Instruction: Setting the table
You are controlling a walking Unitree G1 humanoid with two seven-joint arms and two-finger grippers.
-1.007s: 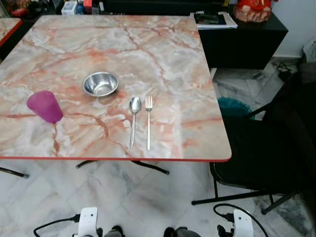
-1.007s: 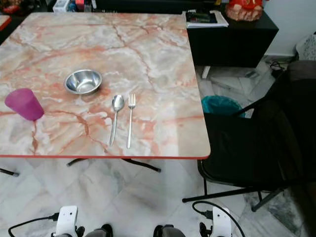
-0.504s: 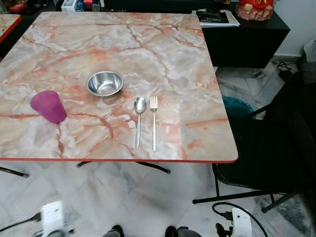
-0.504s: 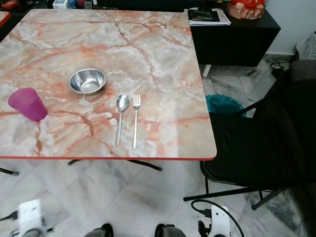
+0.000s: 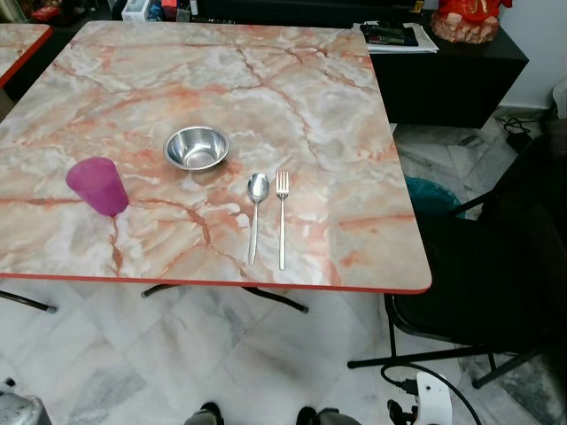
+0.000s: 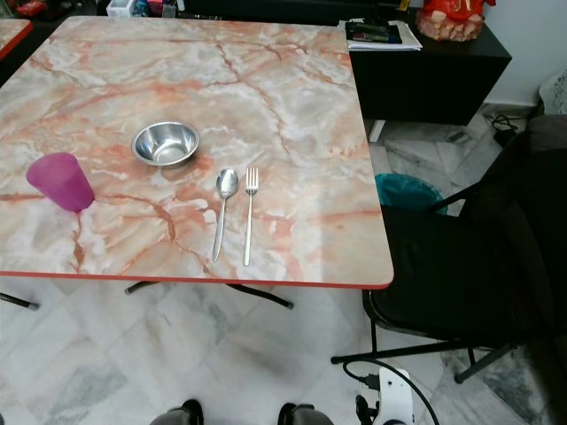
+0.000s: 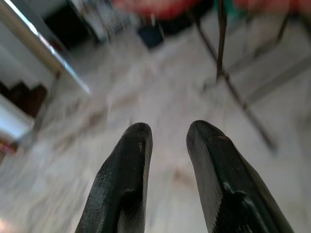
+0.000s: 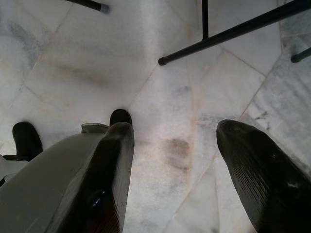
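- The marble table (image 5: 292, 106) with a red edge holds the place setting.
- A black chair (image 5: 496, 266) stands at the table's right side.
- The steel bowl (image 5: 197, 147) sits near the middle; the purple cup (image 5: 97, 186) stands to its left.
- Spoon (image 5: 256, 212) and fork (image 5: 282, 217) lie side by side below the bowl.
- The left gripper (image 7: 167, 133) hangs over the floor, fingers slightly parted, empty.
- The right gripper (image 8: 175, 133) hangs low, fingers wide apart, empty.
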